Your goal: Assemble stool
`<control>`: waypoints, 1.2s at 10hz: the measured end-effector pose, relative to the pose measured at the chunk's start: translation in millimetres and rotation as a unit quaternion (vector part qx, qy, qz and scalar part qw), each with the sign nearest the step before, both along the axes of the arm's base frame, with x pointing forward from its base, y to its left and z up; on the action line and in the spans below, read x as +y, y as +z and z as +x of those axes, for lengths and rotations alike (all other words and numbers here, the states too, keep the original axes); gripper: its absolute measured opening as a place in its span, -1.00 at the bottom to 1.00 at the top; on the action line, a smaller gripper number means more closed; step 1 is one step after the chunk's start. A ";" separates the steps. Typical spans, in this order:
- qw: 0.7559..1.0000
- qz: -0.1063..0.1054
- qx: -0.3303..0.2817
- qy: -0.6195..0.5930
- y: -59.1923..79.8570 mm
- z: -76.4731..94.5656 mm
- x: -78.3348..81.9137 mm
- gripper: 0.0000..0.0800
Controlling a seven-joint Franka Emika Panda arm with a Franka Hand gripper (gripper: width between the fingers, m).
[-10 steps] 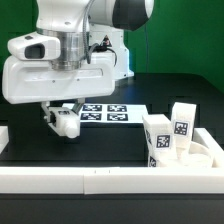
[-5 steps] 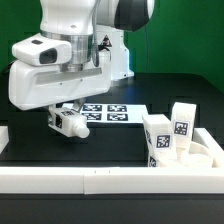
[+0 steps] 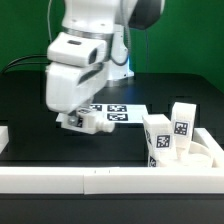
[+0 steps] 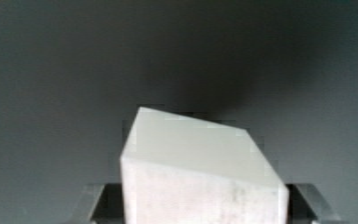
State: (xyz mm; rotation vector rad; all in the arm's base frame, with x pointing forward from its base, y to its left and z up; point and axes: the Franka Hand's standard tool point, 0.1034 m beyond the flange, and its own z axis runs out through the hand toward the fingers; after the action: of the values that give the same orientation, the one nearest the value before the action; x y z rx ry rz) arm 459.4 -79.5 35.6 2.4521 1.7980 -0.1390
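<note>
My gripper [image 3: 84,121] is shut on a white stool leg [image 3: 92,122] and holds it tilted a little above the black table, over the near edge of the marker board [image 3: 112,112]. In the wrist view the leg [image 4: 197,165] fills the space between the jaws, and dark table lies behind it. The round seat [image 3: 196,156] lies at the exterior view's right by the front rail. Two more tagged legs stand on or by it: one [image 3: 157,140] nearer the middle, one [image 3: 182,126] further right.
A long white border rail [image 3: 110,180] runs along the front of the table. A short white rail end [image 3: 4,136] shows at the exterior view's left. The arm's large body [image 3: 85,55] hangs over the table's middle.
The arm has swung toward the exterior view's right with the leg in the gripper. The leg now hangs over the marker board's near edge. The seat and other legs have not moved.
</note>
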 end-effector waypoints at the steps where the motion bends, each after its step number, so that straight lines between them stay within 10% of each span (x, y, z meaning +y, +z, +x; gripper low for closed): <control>1: 0.999 -0.003 0.005 0.035 -0.3 0.0 1.5 -0.20; 12: 0.890 -0.029 0.070 0.449 -4.6 -8.1 -4.6 -0.20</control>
State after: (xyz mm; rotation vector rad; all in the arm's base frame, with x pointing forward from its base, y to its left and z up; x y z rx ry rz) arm 451.3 -84.1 31.0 1.3634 2.7141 -0.2810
